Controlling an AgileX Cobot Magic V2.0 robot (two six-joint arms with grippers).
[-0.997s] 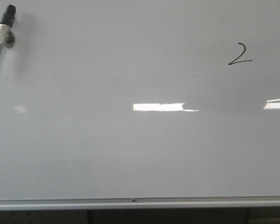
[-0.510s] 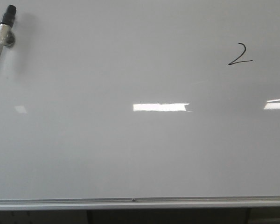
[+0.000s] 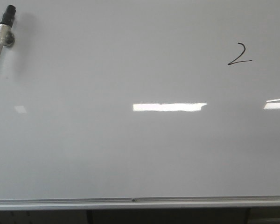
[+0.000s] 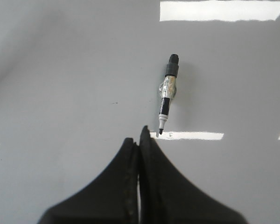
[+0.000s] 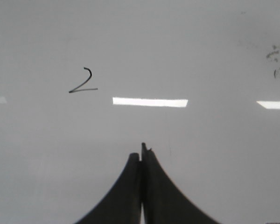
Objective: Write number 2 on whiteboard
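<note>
From the front we see the whiteboard [image 3: 130,154] filling nearly the whole view, its silver bottom rail [image 3: 140,202] running along the lower edge. The number 2 [image 3: 240,54] is drawn in thin black line in the upper right part of the board. A marker [image 3: 2,31] lies at the far upper left, black cap end pointing up, well apart from the digit. Neither gripper shows in this view.

In the left wrist view we see the left gripper [image 4: 139,140] with its two dark fingers pressed together, nothing between them. The marker [image 4: 167,92] lies on the board just beyond the fingertips, its writing tip pointing toward them and close to them, but we see a small gap and no contact. The digit does not appear here.

In the right wrist view we see the right gripper [image 5: 141,153] with its fingers likewise closed against each other and holding nothing. The number 2 [image 5: 83,81] sits on the board [image 5: 200,51] ahead of the fingertips and off to one side, clearly apart from them. Some faint dark smudges [image 5: 277,60] mark the board near the far edge of this view.
</note>
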